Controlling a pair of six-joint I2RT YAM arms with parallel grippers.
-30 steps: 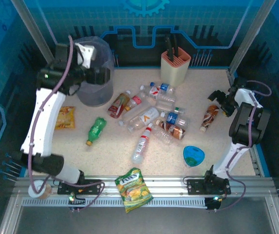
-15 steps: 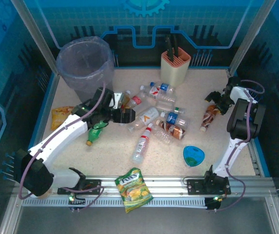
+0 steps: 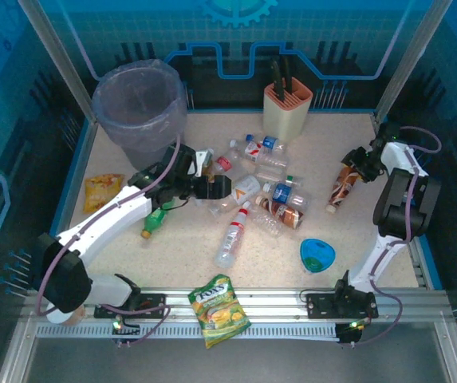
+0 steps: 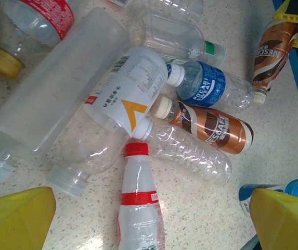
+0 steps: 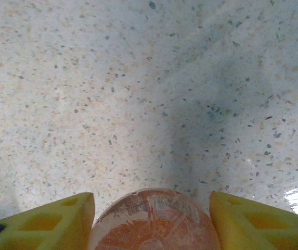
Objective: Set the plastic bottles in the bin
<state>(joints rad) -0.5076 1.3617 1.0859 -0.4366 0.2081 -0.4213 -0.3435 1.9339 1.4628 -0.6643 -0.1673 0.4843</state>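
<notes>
Above the heap of plastic bottles (image 3: 252,187) mid-table: left gripper (image 3: 218,187), fingers spread wide, holding nothing. At the right edge: right gripper (image 5: 151,200) straddling the end of a brown bottle (image 3: 341,187) (squeezed or merely flanked, cannot tell). Back left, upright: the bin (image 3: 139,104).

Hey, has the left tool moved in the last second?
Yes. The left tool has swung off the bin, rightward and toward the near edge, and now hangs open over the plastic bottles.
</notes>
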